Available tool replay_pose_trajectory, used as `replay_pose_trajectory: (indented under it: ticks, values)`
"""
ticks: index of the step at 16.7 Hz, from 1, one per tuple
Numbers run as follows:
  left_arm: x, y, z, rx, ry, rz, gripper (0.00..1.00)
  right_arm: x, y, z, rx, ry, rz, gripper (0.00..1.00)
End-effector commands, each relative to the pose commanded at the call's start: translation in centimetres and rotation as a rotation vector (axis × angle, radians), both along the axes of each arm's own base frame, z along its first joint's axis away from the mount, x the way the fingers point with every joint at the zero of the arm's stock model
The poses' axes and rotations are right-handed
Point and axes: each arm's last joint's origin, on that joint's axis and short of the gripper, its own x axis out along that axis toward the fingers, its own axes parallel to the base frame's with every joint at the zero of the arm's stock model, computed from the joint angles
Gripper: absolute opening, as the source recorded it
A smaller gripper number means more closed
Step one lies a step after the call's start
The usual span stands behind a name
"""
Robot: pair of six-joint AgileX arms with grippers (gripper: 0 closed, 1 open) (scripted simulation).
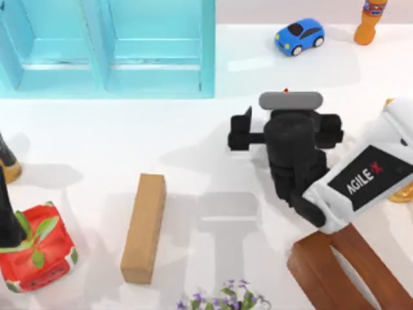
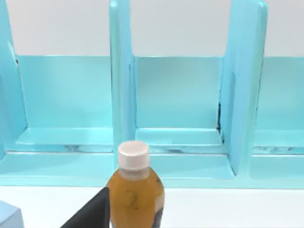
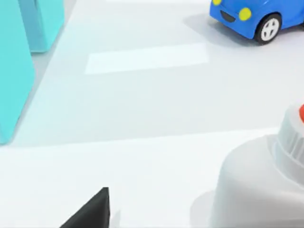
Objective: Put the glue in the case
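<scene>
One case (image 1: pixel 106 48): turquoise shelf unit with upright dividers, at the far left of the table (image 1: pixel 193 161). The left wrist view shows three open compartments of it (image 2: pixel 175 95) side by side.

One glue bottle (image 3: pixel 259 185): white body with ribbed neck and a sliver of red cap, close under the right wrist camera. From above, a red tip (image 1: pixel 286 90) shows just beyond the right arm's wrist, right of the case and well apart from it.

One right gripper (image 1: pixel 284 132): black, low over the table right of centre, at the glue. Whether its fingers are spread or clenched on the bottle, I cannot tell.

One left arm (image 1: pixel 5 194): at the table's left edge; whether its gripper is released or clenched, I cannot tell.

One toy car (image 1: pixel 299 35): blue, far side, right of the case.

Two orange bottles: one (image 1: pixel 370 20) at the far right; one with a white cap (image 2: pixel 134 194) seen by the left wrist camera, in front of the case.

One wooden block (image 1: pixel 144 227): near side, left of centre.

One red planter with green leaves (image 1: pixel 37 255): near left corner.

One sprig of purple flowers (image 1: pixel 226 297): near edge.

One brown wooden piece (image 1: pixel 348 268): near right corner.
</scene>
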Motion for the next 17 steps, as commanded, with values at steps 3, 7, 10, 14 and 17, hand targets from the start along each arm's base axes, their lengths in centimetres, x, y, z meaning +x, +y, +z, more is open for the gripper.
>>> replay_pose_trajectory:
  ticks: [3,7,10,14,17]
  values:
    - [0.0,0.0,0.0,0.000,0.000,0.000,1.00,2.2,-0.2,-1.0,0.003,0.002,0.000,1.00]
    - [0.0,0.0,0.0,0.000,0.000,0.000,1.00,2.5,-0.3,-1.2,0.001,0.004,0.000,1.00]
    - [0.0,0.0,0.0,0.000,0.000,0.000,1.00,2.5,-0.3,-1.2,0.001,0.004,0.000,0.85]
    - [0.0,0.0,0.0,0.000,0.000,0.000,1.00,2.5,-0.3,-1.2,0.001,0.004,0.000,0.55]
    - [0.0,0.0,0.0,0.000,0.000,0.000,1.00,2.5,-0.3,-1.2,0.001,0.004,0.000,0.32]
